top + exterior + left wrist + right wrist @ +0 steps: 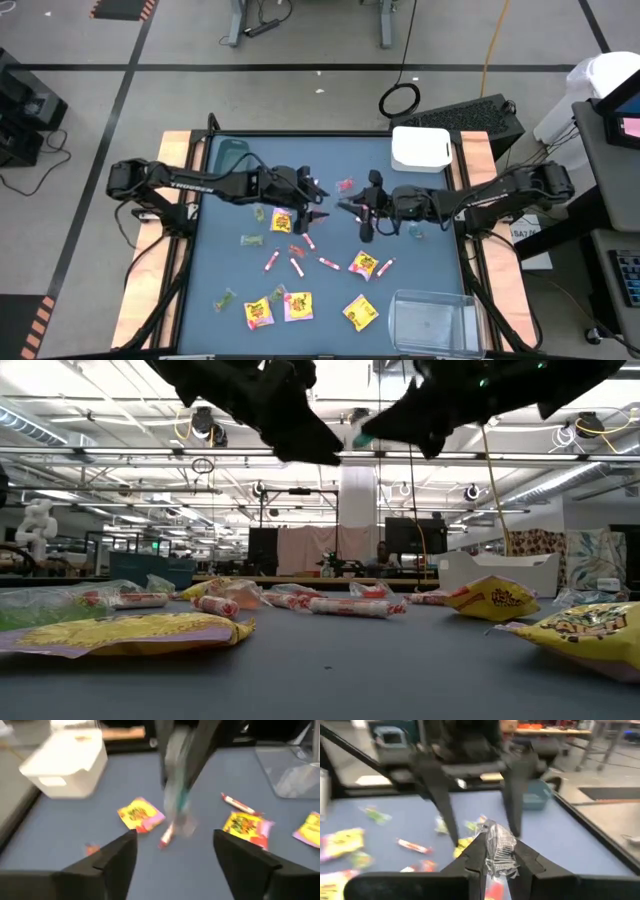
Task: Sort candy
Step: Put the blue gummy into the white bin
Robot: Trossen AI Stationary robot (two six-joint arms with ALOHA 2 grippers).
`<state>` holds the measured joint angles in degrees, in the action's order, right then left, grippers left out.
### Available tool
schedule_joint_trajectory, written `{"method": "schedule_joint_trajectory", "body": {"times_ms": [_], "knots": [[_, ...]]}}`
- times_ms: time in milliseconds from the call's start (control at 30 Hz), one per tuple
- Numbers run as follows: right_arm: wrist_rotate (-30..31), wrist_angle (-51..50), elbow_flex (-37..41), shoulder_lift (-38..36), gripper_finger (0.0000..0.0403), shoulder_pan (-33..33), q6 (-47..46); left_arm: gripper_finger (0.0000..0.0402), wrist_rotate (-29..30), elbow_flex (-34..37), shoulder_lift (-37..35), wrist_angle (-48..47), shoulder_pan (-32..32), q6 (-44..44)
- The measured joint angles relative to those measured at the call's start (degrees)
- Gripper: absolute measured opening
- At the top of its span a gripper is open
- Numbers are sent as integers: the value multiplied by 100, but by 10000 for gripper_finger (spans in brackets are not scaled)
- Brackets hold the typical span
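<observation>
Candy lies scattered over the blue table: yellow packets (364, 263), pink-white sticks (298, 266) and small green pieces (251, 240). Both grippers hover above the table's middle, tip to tip. My left gripper (175, 852) is open and holds nothing; its fingers point at the right gripper. My right gripper (497, 855) is shut on a small piece of candy in a clear crinkled wrapper (498, 846). In the left wrist view that piece (177, 807) shows hanging from the right gripper, just ahead of the left fingers. My right gripper pinches the clear-wrapped candy (496, 862) between its two fingertips. The crinkled wrapper sticks out past the tips. The piece is lifted clear of the table, above the sticks and packets.
A white bin (420, 148) stands at the far right corner, a teal bin (232, 155) at the far left, a clear bin (430, 320) at the near right. Wooden rails edge the table's left and right sides. Bare blue surface lies between the scattered sweets.
</observation>
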<state>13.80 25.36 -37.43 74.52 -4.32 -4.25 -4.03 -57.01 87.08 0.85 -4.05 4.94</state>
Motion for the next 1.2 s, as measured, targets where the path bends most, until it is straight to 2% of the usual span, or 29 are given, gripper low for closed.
{"method": "schedule_joint_trajectory", "body": {"times_ms": [167,400,600,800,900,1100,1200], "knots": [[-837,-244,0,-426,49,-417,-335,296,28,0,-91,-632,349,-463],[-941,-1268,-2,-957,49,-1068,-220,297,213,2,-116,-1169,1152,-809],[-935,-2056,0,-883,50,-1530,-172,297,1385,2,-114,-1385,1997,-1061],[-921,-2216,0,-764,50,-1645,478,297,2064,2,-114,-1361,2400,-1060],[-862,-2231,0,-754,50,-1646,1085,297,2087,2,-106,-1337,2443,-1063],[-271,-2403,0,-754,50,-1644,2816,297,2118,2,-99,-1335,2432,-1063],[2,-2401,0,-754,50,-1644,3129,297,2116,2,-99,-1339,2436,-1057]]}}
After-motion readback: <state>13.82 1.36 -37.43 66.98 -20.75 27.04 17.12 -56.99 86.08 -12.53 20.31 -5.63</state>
